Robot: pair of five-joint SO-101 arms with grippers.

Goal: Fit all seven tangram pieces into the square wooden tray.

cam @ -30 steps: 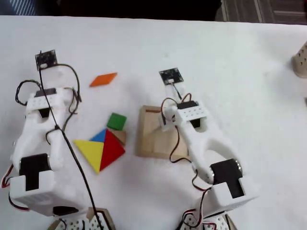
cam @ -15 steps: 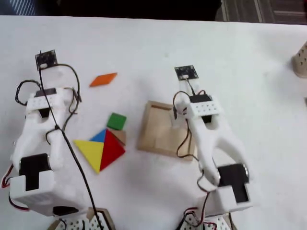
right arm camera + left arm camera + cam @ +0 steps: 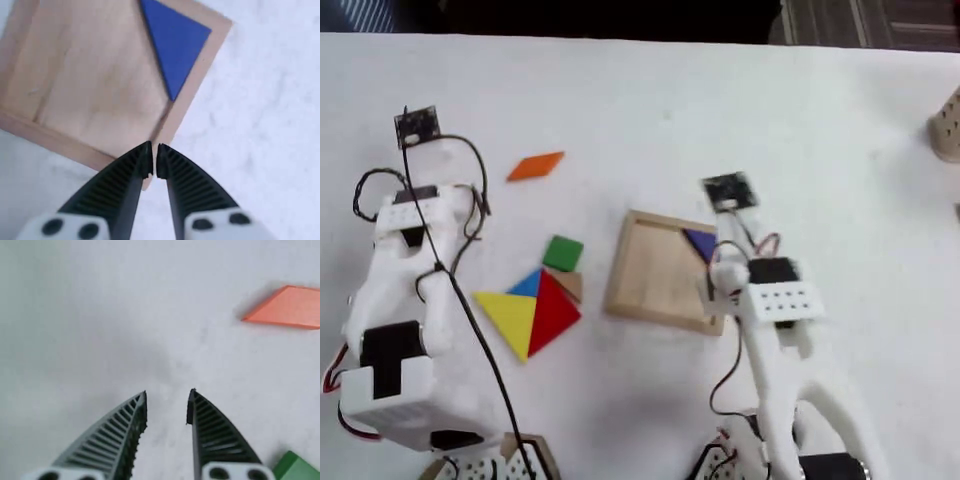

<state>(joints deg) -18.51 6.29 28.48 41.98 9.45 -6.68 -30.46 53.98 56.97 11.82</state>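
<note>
The square wooden tray lies mid-table with a blue triangle in its far right corner. My right gripper is shut and empty, its tips just above the tray's rim, a short way from the blue triangle. The right arm stands at the tray's right side. Left of the tray lie a green square, a red triangle, a yellow triangle, a small light-blue triangle and a tan piece. An orange parallelogram lies farther back. My left gripper is open above bare table, near the orange parallelogram.
The left arm stands along the table's left side, with cables looping over it. A tan perforated object sits at the far right edge. A corner of the green square shows beside the left gripper. White table surface lies behind the tray.
The right arm has drawn back toward the near right, uncovering the tray and the blue triangle in it. The tray shifted slightly right. The left arm has kept still.
</note>
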